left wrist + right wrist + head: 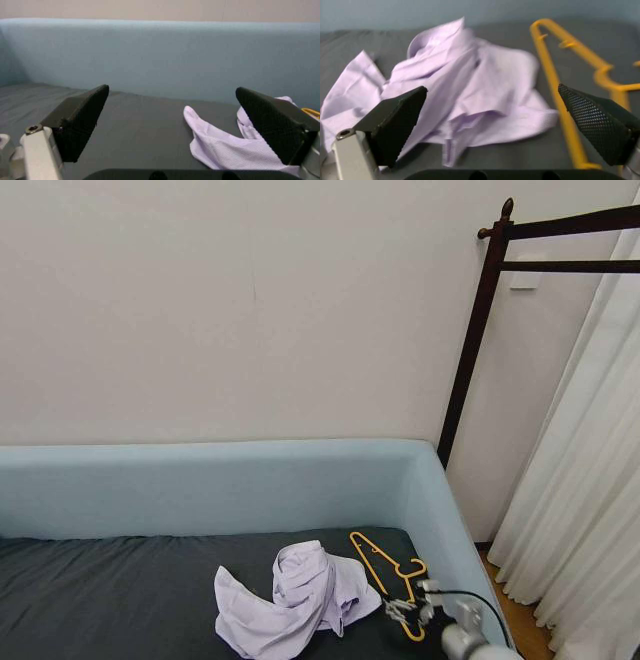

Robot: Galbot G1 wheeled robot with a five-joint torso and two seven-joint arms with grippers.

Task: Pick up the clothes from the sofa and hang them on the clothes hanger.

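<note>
- Over the sofa (pixel 200 485) seat: right claw (pixel 491 90) spread wide, empty, just above the shirt (pixel 470 71) and hanger (pixel 555 86).
- Left claw (pixel 172 90) also wide, empty, low beside the shirt.
- Shirt lies crumpled on the seat; the rack (pixel 478 320) bars in view are bare. Judging by that, pickup not yet done, hanging still to do.

Right pincer (pixel 491 89): black dimpled fingers (pixel 592 120), silver mounts.

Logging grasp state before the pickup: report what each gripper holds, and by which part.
Nothing is held. The right gripper hangs open above the lilac shirt and orange hanger; the left gripper is open over the sofa seat.
</note>
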